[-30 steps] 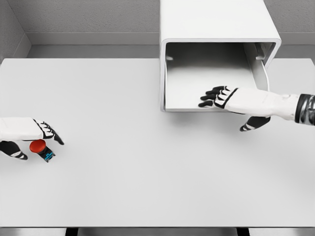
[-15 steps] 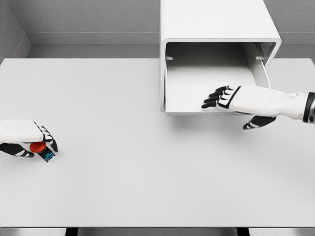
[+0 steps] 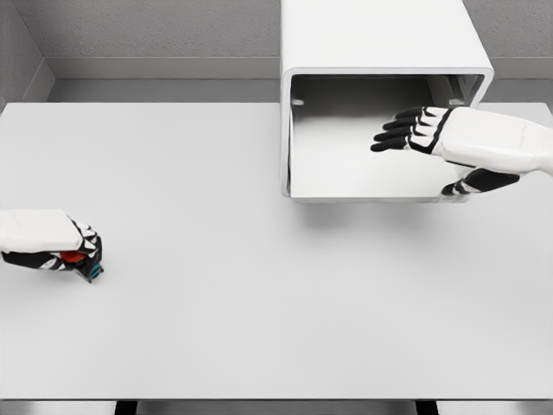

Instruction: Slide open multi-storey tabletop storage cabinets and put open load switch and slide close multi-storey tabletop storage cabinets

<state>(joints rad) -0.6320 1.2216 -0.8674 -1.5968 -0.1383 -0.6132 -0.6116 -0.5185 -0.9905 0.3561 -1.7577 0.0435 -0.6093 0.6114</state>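
Near the table's (image 3: pixel 259 328) left edge, the left hand (image 3: pixel 50 242) grips the red switch (image 3: pixel 78 259); the right hand (image 3: pixel 449 138) hovers, fingers spread, over the open cabinet drawer (image 3: pixel 346 164).

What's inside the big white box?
The cabinet drawer looks empty: only its bare floor shows. The right hand hovers over it, fingers spread, hiding the right part. The switch is in the left hand.

Bright, even light; soft shadows; sharp render, no glare.
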